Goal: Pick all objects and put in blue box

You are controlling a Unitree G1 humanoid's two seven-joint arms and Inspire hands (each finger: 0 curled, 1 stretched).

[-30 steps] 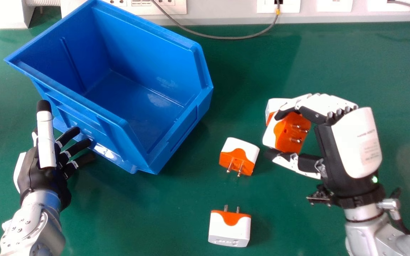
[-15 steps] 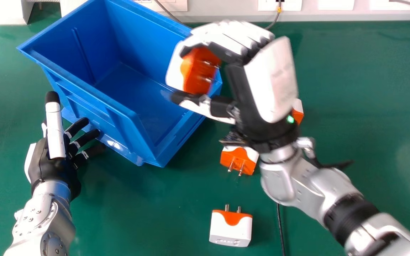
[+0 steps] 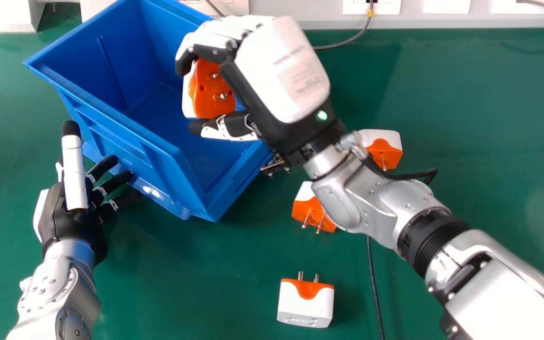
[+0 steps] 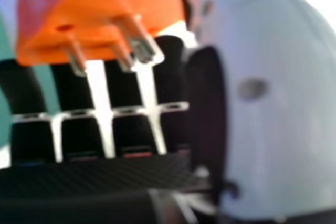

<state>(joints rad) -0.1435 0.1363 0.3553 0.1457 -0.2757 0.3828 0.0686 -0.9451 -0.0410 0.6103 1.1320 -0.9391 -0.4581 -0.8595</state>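
Above the blue box (image 3: 106, 111), the right hand (image 3: 284, 71) pinches an adapter (image 3: 208, 94); lower it well inside (gently), then release; left hand (image 3: 71, 224) spread beside the box.

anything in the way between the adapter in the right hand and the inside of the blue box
Nothing visible blocks it: the right hand holds the adapter over the blue box, whose top is open. The left hand is outside, by the box's near side.
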